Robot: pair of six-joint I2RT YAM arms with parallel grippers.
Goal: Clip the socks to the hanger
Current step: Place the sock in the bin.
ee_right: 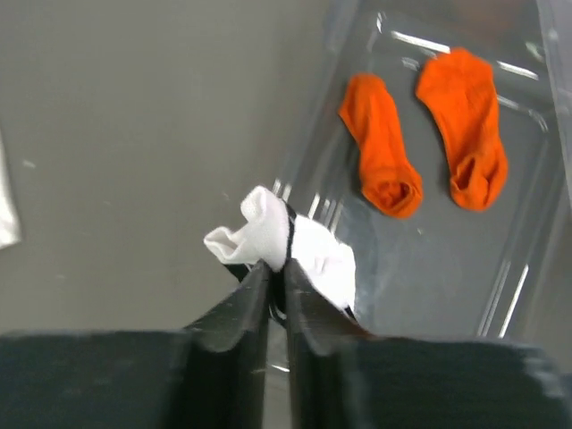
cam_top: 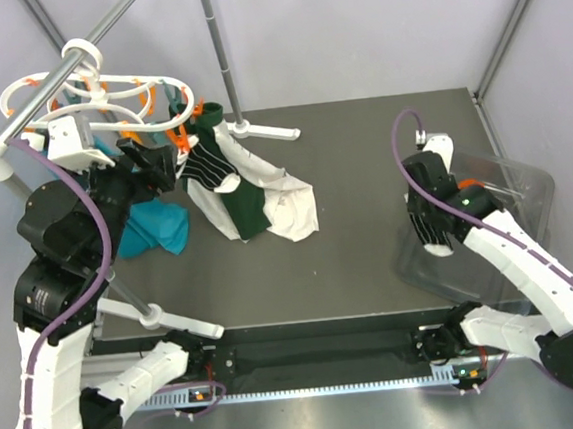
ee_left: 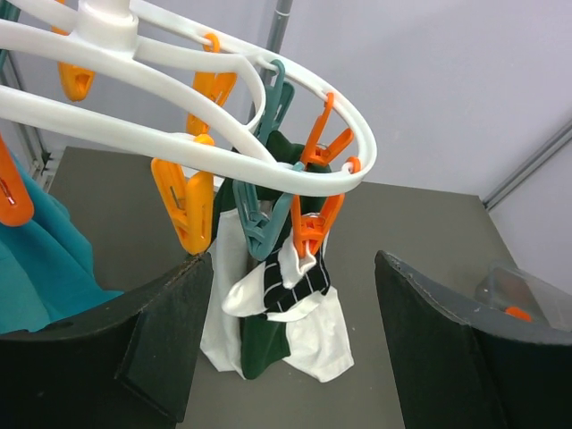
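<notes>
The white oval hanger (cam_top: pixel 105 90) hangs on the grey rail at the back left; it also shows in the left wrist view (ee_left: pixel 179 125) with orange clips (ee_left: pixel 183 210). A dark striped sock (cam_top: pixel 212 166) hangs from an orange clip (ee_left: pixel 315 228) and shows in the left wrist view (ee_left: pixel 290 286). My left gripper (ee_left: pixel 290 357) is open and empty, just in front of and below the hanger ring. My right gripper (ee_right: pixel 277 268) is shut on a striped sock with a white toe (ee_right: pixel 268 231), held over the clear bin's edge (cam_top: pixel 433 227). Two orange socks (ee_right: pixel 384 152) (ee_right: pixel 465 125) lie in the bin.
A clear plastic bin (cam_top: pixel 525 189) stands at the right. White and dark-green cloths (cam_top: pixel 266 206) hang down to the table under the hanger. Teal cloths (cam_top: pixel 157 226) hang at the left. A grey stand pole (cam_top: pixel 220 50) with a white foot stands behind.
</notes>
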